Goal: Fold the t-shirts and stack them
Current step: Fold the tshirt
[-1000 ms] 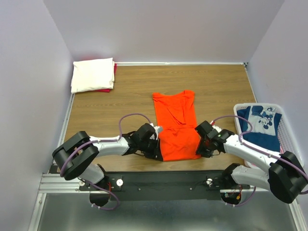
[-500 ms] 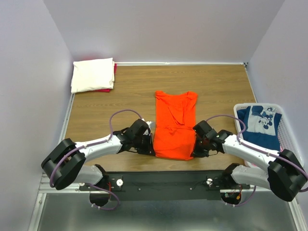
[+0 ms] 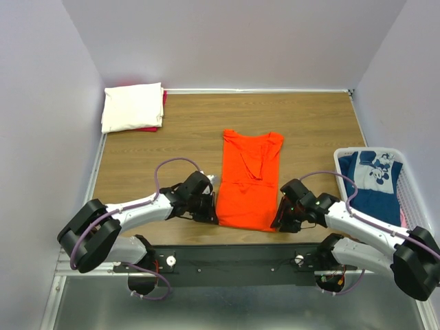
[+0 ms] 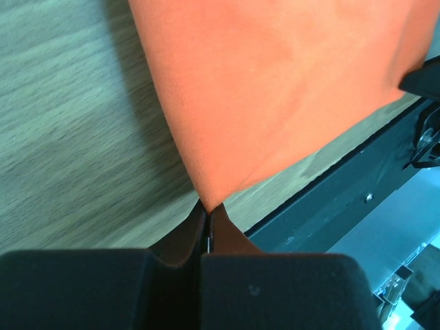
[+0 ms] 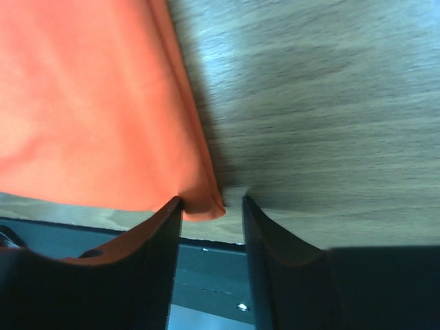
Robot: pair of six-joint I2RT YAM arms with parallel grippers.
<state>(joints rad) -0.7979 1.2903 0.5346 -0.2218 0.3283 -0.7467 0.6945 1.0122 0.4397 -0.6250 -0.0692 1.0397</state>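
L gripper (image 4: 208, 214): jaws pressed together, pinching near-left corner of orange t-shirt (image 3: 249, 182). R gripper (image 5: 210, 205): jaws apart, near-right corner of the shirt lying between them, not clamped. Shirt flat on table (image 3: 309, 117), centre-near, narrow fold, collar end far. Cream-white t-shirt (image 3: 132, 106) folded at far-left corner, on red-pink one (image 3: 148, 128). Navy t-shirt (image 3: 375, 180) in basket (image 3: 409, 189), R side.

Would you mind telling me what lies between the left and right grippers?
Only the orange t-shirt: its near hem spans the stretch from the left gripper to the right gripper, as the top external view shows.
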